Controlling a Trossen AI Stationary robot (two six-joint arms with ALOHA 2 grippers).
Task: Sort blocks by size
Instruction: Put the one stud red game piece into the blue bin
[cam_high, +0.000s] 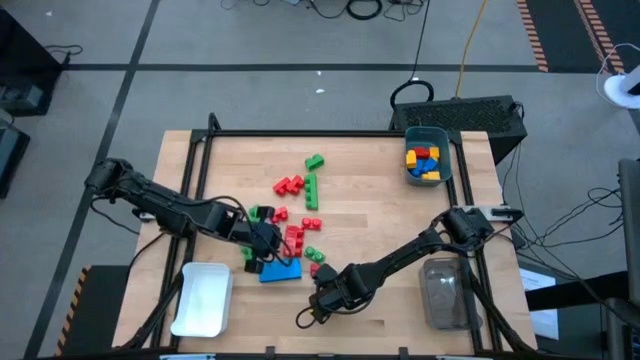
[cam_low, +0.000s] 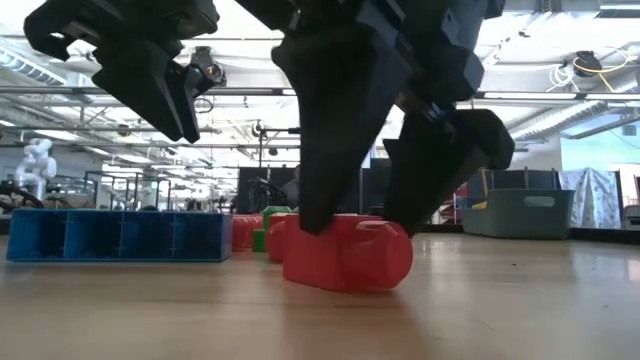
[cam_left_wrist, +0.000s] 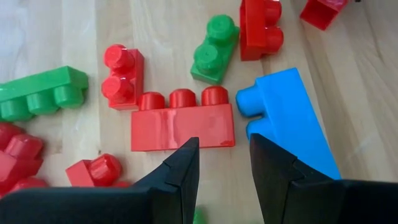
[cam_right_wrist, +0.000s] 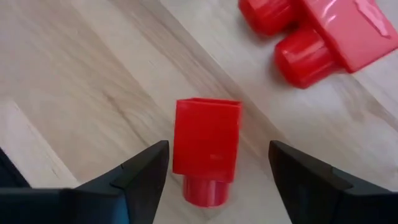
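No brand, label or legible writing on any brick, bin or arm. Right gripper (cam_right_wrist: 217, 171) low over the tabletop (cam_high: 360, 195) at lower centre of the high view, jaws spread wide and released, straddling a small red block (cam_right_wrist: 206, 149) that lies on its side, single stud toward the camera; neither finger touches it in the right wrist view. In the low view that same red block (cam_low: 345, 250) sits between two dark fingers that hide its upper edge. Left gripper (cam_left_wrist: 224, 165) at lower left of centre in the high view, jaws partly apart, holding nothing, hovering just short of a red three-stud block (cam_left_wrist: 182, 121), with a big blue block (cam_left_wrist: 289, 118) beside it and cut off under one finger. Nearby: a green two-stud block (cam_left_wrist: 214, 50), a red two-stud block (cam_left_wrist: 122, 76), a green three-stud block (cam_left_wrist: 40, 93) cut by the frame edge. Main scatter of red and green blocks (cam_high: 295, 215) lies mid-tabletop; individual pieces hard to separate from above, several hidden under the left arm. Teal bin (cam_high: 427, 152) at upper right holds yellow, blue and red pieces, count unclear. White bin (cam_high: 203, 298) lower left; clear bin (cam_high: 445, 292) lower right, contents not discernible.
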